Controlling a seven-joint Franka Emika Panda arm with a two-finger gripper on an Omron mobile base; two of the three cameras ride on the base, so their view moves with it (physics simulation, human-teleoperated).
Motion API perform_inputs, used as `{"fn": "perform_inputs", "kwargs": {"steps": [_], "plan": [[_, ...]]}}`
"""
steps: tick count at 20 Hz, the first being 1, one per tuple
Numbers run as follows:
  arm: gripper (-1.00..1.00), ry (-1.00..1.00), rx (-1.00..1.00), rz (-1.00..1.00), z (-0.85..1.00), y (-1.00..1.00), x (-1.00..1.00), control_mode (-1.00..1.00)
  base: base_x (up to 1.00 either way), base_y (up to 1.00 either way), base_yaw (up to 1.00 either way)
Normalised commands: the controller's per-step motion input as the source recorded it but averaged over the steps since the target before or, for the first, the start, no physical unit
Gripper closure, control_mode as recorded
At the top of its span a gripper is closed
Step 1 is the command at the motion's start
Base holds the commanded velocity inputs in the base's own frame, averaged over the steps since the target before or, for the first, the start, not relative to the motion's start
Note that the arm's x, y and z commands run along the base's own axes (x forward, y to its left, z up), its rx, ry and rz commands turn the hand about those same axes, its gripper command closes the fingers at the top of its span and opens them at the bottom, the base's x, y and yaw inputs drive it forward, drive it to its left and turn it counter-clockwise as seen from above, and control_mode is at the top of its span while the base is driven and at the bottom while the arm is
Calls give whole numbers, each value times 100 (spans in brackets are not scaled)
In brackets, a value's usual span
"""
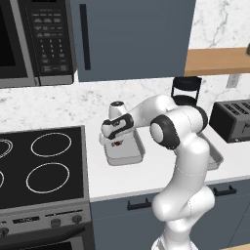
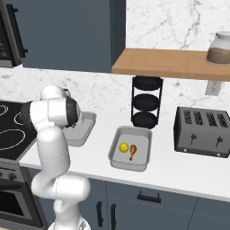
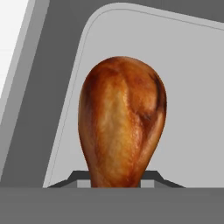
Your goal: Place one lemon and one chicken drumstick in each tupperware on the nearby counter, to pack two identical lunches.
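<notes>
A: Drumstick [image 3: 122, 122] pinched by its narrow end between the fingers [image 3: 118, 177], held above the floor of the left tupperware [image 1: 134, 155], near one rounded corner. Same tray partly hidden behind the arm in the right base view.

B: Right tupperware [image 2: 146, 139] already packed: one lemon [image 2: 123, 147] beside a second drumstick [image 2: 133, 151], close together, contact not clear. Both trays on the white bench [image 2: 179, 173], between the stove [image 1: 41, 166] and the toaster [image 2: 204, 132].

A: Step in hand, by judgement: delivery of the drumstick into the left tray. No lemon to be seen there; only the back end of the tray floor covered by the hand.

B: Next move, likely: lower slightly, spread the fingers, release well inside the rim, then withdraw straight up. Risk: a rounded piece rolling toward the tray wall on release.
</notes>
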Motion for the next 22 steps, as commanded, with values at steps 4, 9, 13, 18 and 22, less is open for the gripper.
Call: {"fn": "perform_inputs", "kwargs": {"steps": [4, 9, 13, 18, 22], "plan": [[100, 0, 0, 9, 0, 0, 1, -100, 0, 0, 0], [-100, 0, 0, 0, 0, 1, 0, -100, 0, 0, 0], [-100, 0, 0, 0, 0, 0, 0, -100, 0, 0, 0], [-100, 2, 0, -1, 4, 0, 0, -100, 0, 0, 0], [-100, 11, 0, -11, 45, -9, -19, -100, 0, 0, 0]]}}
